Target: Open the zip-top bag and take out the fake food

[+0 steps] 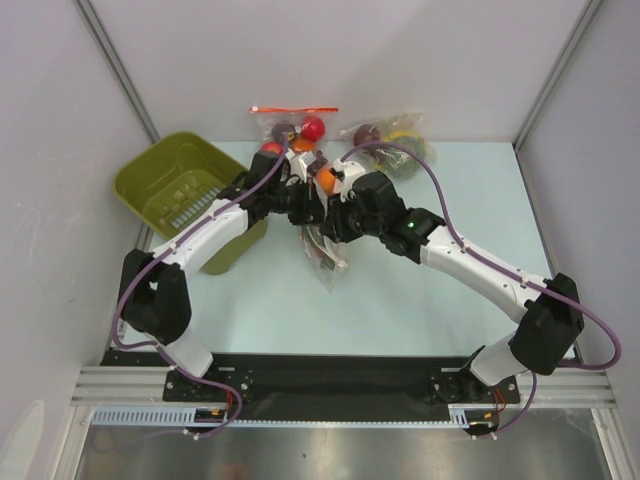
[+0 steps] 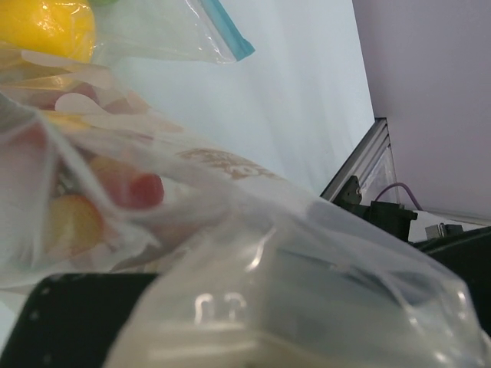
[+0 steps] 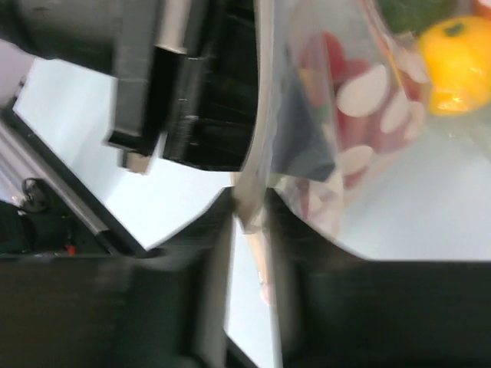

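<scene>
The zip-top bag (image 1: pixel 326 258), clear with whitish oblong marks, hangs between my two grippers at the table's middle, held above the surface. Small red fake food pieces (image 3: pixel 330 69) show through its wall, and one red piece (image 2: pixel 143 190) shows in the left wrist view. My right gripper (image 3: pixel 249 218) is closing on the bag's top edge; in the top view the right gripper (image 1: pixel 334 215) sits just right of the left gripper (image 1: pixel 303 205). The left gripper pinches the opposite side. The bag's plastic (image 2: pixel 307 253) drapes over the left fingers and hides them.
An olive-green bin (image 1: pixel 150 180) stands at the left. A clear bag with a red zip strip (image 1: pixel 290 128) and a bag of round fruit (image 1: pixel 393 138) lie at the back. An orange ball (image 3: pixel 456 54) and a yellow ball (image 2: pixel 46 27) lie close behind the grippers.
</scene>
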### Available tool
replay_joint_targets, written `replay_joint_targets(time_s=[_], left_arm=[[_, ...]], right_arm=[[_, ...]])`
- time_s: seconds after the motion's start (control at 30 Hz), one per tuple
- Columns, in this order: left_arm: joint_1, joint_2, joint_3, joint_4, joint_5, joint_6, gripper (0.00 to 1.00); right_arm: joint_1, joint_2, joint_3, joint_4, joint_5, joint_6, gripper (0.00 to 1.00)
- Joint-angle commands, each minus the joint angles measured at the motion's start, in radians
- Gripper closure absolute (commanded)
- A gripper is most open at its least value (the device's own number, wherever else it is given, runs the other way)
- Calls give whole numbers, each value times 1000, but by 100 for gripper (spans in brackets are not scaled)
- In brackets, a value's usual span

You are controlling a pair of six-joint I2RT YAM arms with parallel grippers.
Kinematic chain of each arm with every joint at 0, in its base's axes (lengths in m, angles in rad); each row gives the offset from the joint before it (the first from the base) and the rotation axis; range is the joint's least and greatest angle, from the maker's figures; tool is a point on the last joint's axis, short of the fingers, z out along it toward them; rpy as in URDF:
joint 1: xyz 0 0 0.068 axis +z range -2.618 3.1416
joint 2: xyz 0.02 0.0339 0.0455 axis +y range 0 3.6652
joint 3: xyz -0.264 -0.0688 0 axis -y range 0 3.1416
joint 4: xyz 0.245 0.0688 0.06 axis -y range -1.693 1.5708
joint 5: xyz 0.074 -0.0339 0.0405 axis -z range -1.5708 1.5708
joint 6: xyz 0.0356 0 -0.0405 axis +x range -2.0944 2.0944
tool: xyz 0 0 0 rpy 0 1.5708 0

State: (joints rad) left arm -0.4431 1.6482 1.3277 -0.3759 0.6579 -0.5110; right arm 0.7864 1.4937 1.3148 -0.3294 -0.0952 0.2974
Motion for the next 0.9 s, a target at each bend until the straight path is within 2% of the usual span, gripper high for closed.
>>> replay_joint_targets(time_s=[0.0,0.03,0.1,0.23,0.43,0.53,0.63,0.67,0.87], left_arm=[[4,-13,47,-4,20,45,100],[4,-13,42,-8,25,52,100],[6,-18,22,-1,34,72,100],[6,-56,-30,64,107,127,100],[6,-85,-48,-3,227,331,100],[4,-108,-85,25,267,348,100],[3,-85,-53,-82,223,441,100],[0,-68,-33,-153,165,465,100],[-9,-57,-24,-168,69,468,100]], right_arm=[[1,-12,-3,-37,95,-1,79],[1,-16,-5,-40,126,3,93],[1,-44,-17,-45,182,14,100],[-29,-78,-42,-56,224,26,100],[-125,-84,-74,-45,206,31,100],[-153,-69,-80,-16,167,28,100],[-156,-61,-66,18,146,28,100],[-154,-59,-63,26,135,29,100],[-154,-56,-31,67,106,45,100]])
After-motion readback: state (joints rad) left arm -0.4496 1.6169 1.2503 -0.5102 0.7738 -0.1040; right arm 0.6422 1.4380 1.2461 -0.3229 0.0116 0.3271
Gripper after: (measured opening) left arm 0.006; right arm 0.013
